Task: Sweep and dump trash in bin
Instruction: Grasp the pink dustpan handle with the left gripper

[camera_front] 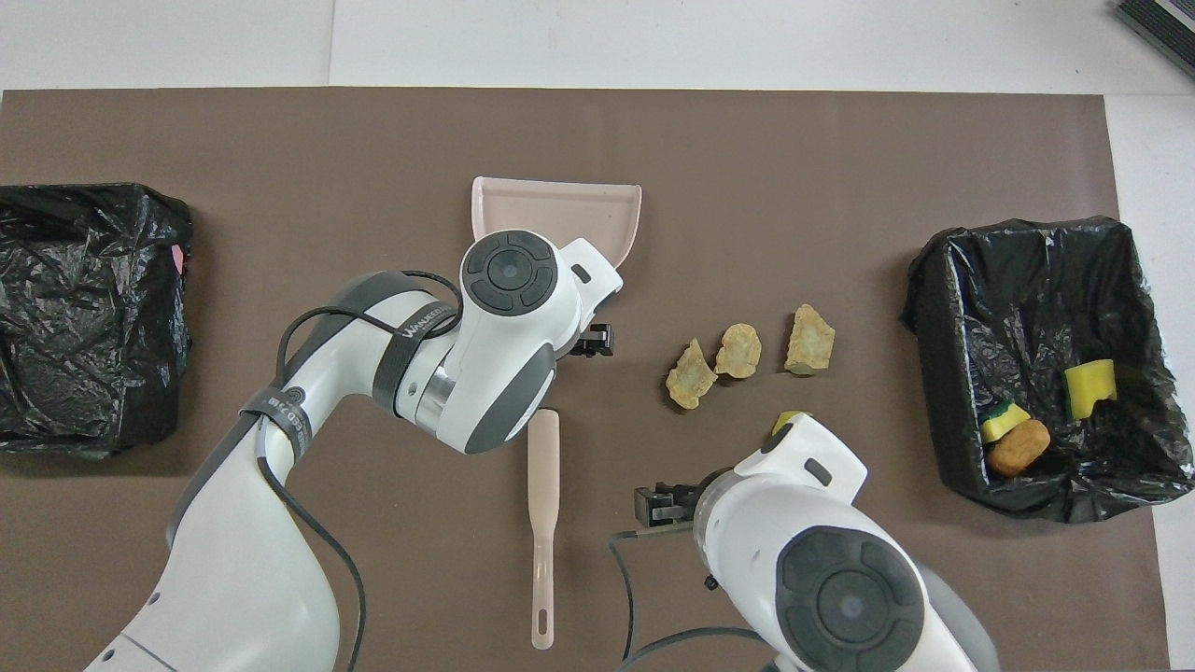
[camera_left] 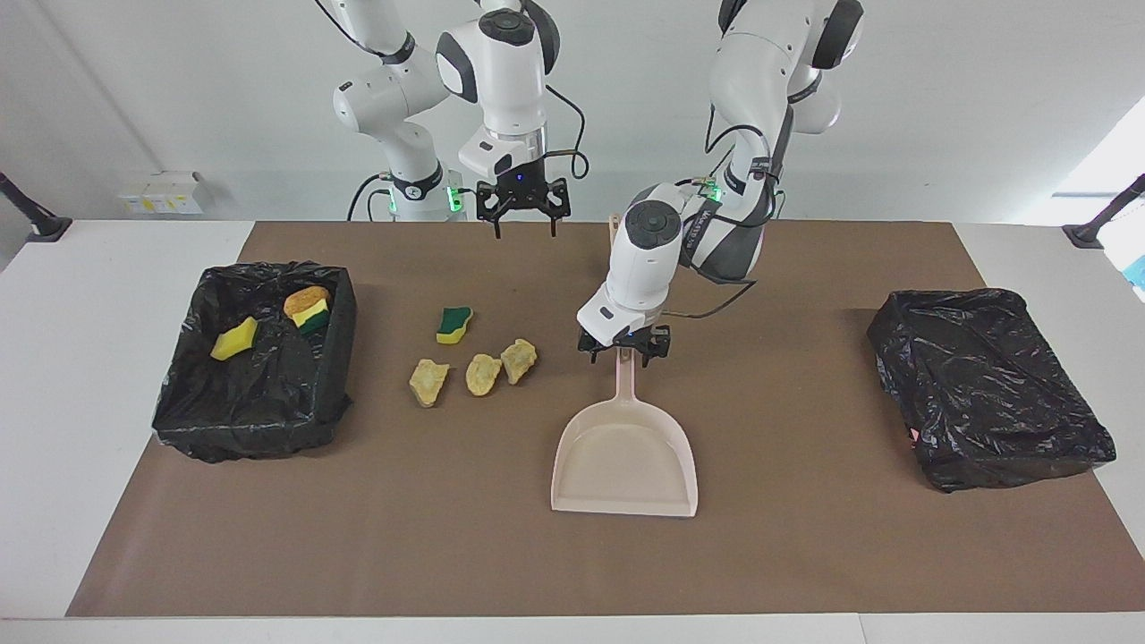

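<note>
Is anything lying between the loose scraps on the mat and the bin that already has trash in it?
Nothing visible: bare mat separates the four scraps from the bin. The dustpan lies on their other flank.

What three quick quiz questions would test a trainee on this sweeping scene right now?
1. True or false: the left gripper is at the handle of the dustpan.
2. How many scraps lie loose on the mat, outside both bins? A) two B) four C) six
3. Fill in: the brush lies flat on the mat, ____ to the robots than the dustpan.

Key:
1. True; it is low over the handle's end.
2. B: three tan foam lumps and one green-and-yellow sponge.
3. nearer.

The right gripper waits, raised over the mat. The open bin holds three more scraps.
</note>
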Controlling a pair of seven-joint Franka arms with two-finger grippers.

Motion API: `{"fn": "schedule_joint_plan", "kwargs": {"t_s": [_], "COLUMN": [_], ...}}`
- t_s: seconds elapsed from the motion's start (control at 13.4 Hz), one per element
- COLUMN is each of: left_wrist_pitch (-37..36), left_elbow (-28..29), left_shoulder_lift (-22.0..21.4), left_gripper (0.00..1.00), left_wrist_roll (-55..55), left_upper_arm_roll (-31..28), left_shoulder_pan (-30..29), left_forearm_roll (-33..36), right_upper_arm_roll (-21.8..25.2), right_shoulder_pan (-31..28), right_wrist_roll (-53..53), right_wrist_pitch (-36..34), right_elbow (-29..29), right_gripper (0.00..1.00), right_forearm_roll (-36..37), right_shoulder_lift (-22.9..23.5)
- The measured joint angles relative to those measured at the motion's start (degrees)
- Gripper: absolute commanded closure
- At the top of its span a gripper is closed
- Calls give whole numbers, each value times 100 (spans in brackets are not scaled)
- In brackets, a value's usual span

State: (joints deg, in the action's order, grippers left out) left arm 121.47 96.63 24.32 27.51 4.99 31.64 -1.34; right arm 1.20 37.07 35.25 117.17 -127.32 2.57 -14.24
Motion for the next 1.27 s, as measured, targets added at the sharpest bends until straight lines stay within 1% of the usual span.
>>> {"fn": "schedule_joint_plan", "kwargs": {"t_s": [0.22, 0.6, 0.67, 0.82, 1.05, 1.27], "left_wrist_pitch": [-200, -254, -354, -649, -1115, -1682], "left_elbow": [-106, -155, -193, -239, -247, -246], "left_shoulder_lift": [-19, -41, -110, -410, -920, -1338], "left_gripper": [100, 100, 100, 100, 100, 100], "left_wrist_roll": [-187, -767, -1001, -1512, -2579, -4189], "left_upper_arm_roll": [-39, -59, -71, -113, -157, -182], "left_shoulder_pan": [-2, -8, -20, -120, -621, -1496], "left_forearm_roll": [28, 141, 146, 154, 198, 213], "right_upper_arm_roll": [0, 0, -5, -14, -24, -31], "right_shoulder_pan": [0, 3, 11, 75, 423, 623], "right_wrist_roll": [-1, -5, -7, -7, 198, 388], "right_wrist_pitch": [0, 0, 0, 7, 299, 562], "right_elbow": [-1, -4, -10, -25, -57, -66], "right_gripper": [0, 0, 0, 0, 0, 0], "right_forearm_roll": [0, 0, 0, -2, -9, -197], "right_shoulder_lift": [0, 0, 0, 13, 180, 366]}}
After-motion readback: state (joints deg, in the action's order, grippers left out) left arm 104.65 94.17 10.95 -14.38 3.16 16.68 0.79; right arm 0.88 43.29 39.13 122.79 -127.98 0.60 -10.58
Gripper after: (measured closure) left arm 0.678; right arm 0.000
